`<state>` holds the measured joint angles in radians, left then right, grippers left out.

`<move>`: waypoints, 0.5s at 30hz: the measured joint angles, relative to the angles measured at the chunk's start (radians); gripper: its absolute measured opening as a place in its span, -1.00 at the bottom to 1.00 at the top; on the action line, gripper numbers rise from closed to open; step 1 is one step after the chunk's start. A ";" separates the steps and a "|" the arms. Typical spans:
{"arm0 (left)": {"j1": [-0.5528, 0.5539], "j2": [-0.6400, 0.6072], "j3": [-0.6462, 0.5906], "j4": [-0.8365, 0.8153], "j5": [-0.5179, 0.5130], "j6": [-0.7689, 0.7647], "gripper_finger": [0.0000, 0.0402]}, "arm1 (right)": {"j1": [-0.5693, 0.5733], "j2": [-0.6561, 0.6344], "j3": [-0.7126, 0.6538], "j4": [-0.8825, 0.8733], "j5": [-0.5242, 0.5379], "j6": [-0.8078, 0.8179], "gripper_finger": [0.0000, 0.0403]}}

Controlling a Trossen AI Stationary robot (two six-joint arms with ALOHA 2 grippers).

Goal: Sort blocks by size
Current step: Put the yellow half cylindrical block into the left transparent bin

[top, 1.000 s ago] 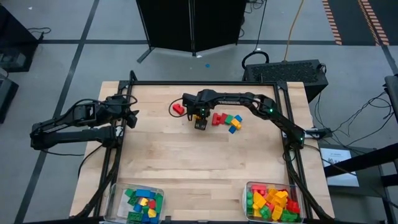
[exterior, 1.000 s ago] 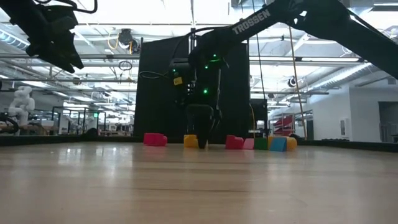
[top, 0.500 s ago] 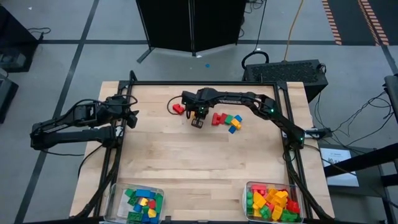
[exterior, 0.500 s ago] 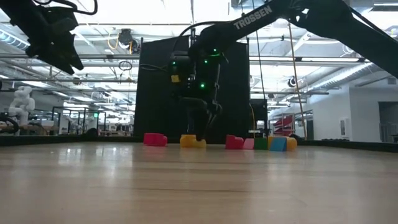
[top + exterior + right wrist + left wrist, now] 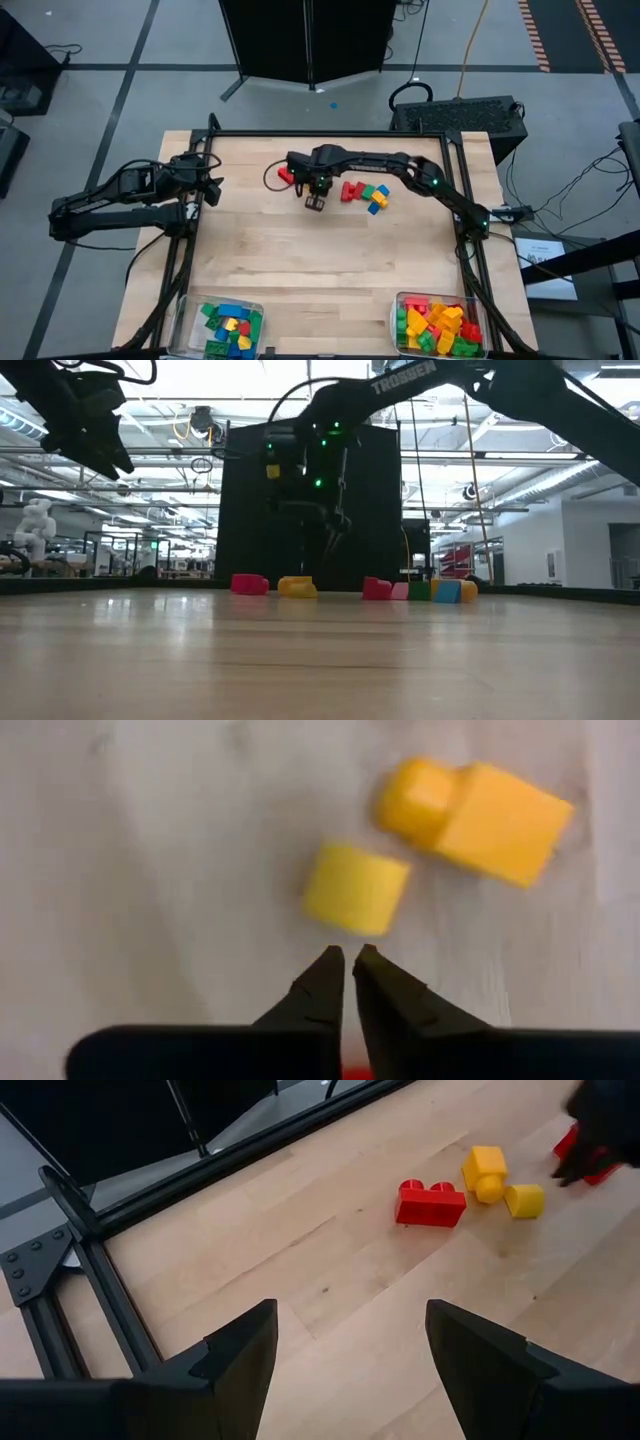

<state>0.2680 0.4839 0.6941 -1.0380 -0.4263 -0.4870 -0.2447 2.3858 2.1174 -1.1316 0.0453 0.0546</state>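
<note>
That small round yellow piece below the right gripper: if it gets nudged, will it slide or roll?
The small yellow piece looks cylindrical and lies on its side on the wood, so a nudge probably rolls it. It seems hard, smooth, light plastic, likely slippery. The right gripper above it is shut, empty; the larger yellow block beside it looks flat-sided, steadier.

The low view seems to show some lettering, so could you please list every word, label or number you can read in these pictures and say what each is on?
"TROSSEN": white capitals on the right arm, low view.
The other views show no readable text; the blocks carry no lettering that can be seen.
</note>
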 joint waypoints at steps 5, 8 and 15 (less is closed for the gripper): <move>0.000 0.000 0.000 0.000 0.000 0.003 0.27 | 0.036 -0.028 0.000 -0.087 0.001 -0.307 -0.66; -0.001 0.000 0.000 0.000 0.000 0.003 0.27 | 0.042 -0.030 0.000 -0.114 0.001 -0.456 -0.41; 0.000 0.000 0.000 0.000 0.001 0.000 0.27 | 0.044 -0.031 0.000 -0.042 0.165 -0.594 0.24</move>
<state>0.2676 0.4835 0.6937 -1.0378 -0.4255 -0.4868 -0.2008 2.3549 2.1178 -1.1733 0.2107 -0.5394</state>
